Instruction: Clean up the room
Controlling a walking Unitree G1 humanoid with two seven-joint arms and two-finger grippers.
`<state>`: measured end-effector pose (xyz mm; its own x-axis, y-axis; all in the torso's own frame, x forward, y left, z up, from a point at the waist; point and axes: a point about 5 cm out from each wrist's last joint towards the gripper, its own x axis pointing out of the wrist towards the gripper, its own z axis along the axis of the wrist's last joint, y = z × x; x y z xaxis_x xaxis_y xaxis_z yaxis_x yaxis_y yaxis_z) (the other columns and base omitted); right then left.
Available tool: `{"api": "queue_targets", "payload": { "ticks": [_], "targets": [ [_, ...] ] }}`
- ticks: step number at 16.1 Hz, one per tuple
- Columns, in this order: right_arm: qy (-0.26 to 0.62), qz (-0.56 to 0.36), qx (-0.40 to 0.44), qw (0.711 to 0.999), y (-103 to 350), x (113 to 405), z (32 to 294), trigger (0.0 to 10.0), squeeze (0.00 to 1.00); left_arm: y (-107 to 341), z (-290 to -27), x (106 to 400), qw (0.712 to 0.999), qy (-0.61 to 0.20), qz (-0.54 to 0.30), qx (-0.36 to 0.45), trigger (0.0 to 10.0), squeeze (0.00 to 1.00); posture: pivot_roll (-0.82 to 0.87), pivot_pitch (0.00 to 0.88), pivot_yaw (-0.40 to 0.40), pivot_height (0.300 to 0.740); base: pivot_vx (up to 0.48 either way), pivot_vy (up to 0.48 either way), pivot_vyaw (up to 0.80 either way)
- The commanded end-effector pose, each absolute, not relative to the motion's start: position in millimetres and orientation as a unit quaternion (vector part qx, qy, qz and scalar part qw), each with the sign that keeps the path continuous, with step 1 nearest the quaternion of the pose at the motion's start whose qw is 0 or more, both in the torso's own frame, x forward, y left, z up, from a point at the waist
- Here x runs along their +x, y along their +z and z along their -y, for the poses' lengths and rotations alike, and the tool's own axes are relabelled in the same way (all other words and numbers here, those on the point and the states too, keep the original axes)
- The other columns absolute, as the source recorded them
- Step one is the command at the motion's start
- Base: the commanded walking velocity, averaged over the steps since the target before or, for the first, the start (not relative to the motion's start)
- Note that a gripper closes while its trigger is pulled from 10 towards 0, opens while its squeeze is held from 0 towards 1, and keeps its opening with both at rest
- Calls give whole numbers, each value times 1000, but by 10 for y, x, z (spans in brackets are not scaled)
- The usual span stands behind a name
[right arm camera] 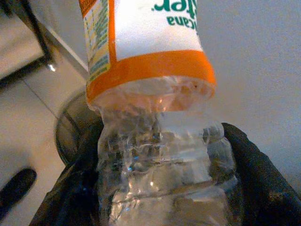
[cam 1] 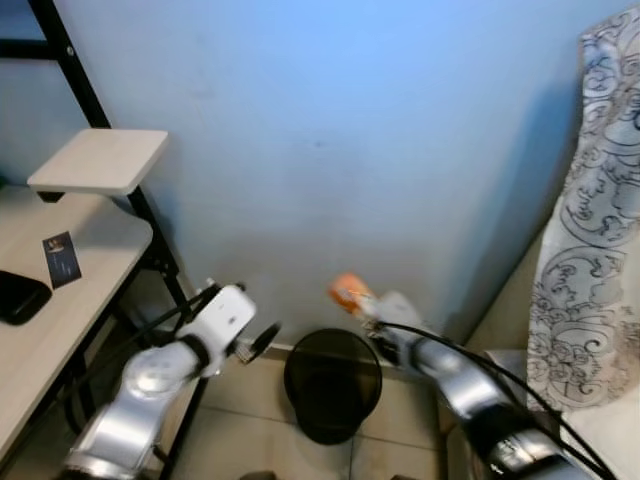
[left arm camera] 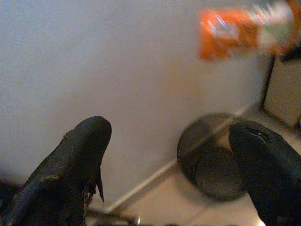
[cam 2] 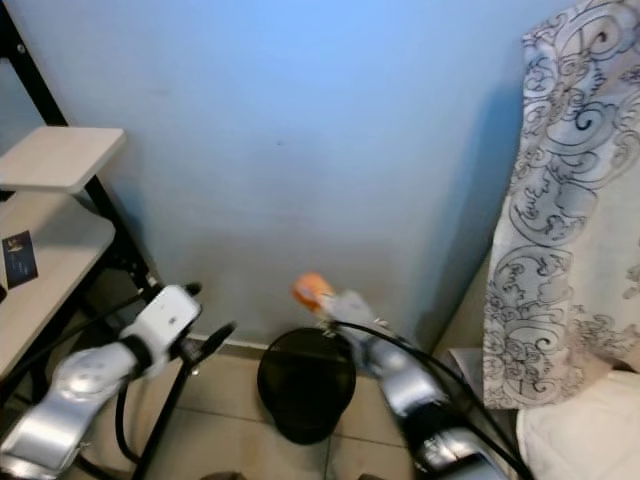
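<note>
Right gripper (right arm camera: 160, 188) has its jaws closed around a crushed clear plastic bottle (right arm camera: 150, 94) with an orange-and-white label, gripping the bare clear end; the labelled end sticks out past the fingertips. In the head views the bottle (cam 1: 350, 291) is up in the air against the blue wall (cam 1: 350, 120), just above and slightly to the robot's right of the rim of the black waste bin (cam 1: 332, 385) on the tiled floor. Long axis runs along the gripper's reach, down and away toward the wall, not vertical.

Key relation: the bin mouth sits below the bottle and a bit toward the robot's left. Judging by this, the drop needs a short shift over the opening, or a tilt of the wrist down, then release. Right arm is the one that matters.

Left gripper (left arm camera: 169, 155) has jaws spread wide, holding nothing, hovering left of the bin beside the desk (cam 1: 60, 300) frame, near the bin but not touching it.

Desk carries a dark card (cam 1: 61, 258) and a black object (cam 1: 18, 296) at its edge. Patterned cloth (cam 1: 590, 220) hangs at far right.
</note>
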<state>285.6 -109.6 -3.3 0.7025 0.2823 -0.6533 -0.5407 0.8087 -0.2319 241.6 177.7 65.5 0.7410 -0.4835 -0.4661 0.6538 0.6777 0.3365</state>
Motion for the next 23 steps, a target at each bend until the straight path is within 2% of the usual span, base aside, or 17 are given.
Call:
{"api": "queue_targets", "payload": {
  "ticks": [1, 4, 9, 10, 23],
  "targets": [
    [228, -302, -217, 900, -13, 2923, 1037, 10000, 0, 627, -1763, 2381, 872, -364, -187, 269, 10000, 0, 112, 0, 17, 740, 0, 0, 0],
    [212, -293, -215, 907, 54, 3038, 951, 10000, 0, 651, -1845, 2408, 856, -380, -196, 291, 10000, 0, 124, 0, 11, 740, 0, 0, 0],
    [207, -283, -245, 904, 91, 3103, 904, 10000, 0, 664, -1834, 2390, 851, -392, -196, 290, 10000, 0, 127, 0, 10, 740, 0, 0, 0],
    [203, -286, -227, 909, 82, 3096, 898, 10000, 1000, 668, -1822, 2386, 852, -394, -195, 286, 10000, 0, 129, 0, 10, 740, 0, 0, 0],
    [206, -293, -176, 917, 25, 3034, 853, 10000, 1000, 696, -1777, 2440, 858, -391, -181, 279, 10000, 0, 130, 0, 16, 740, 0, 0, 0]
  ]
}}
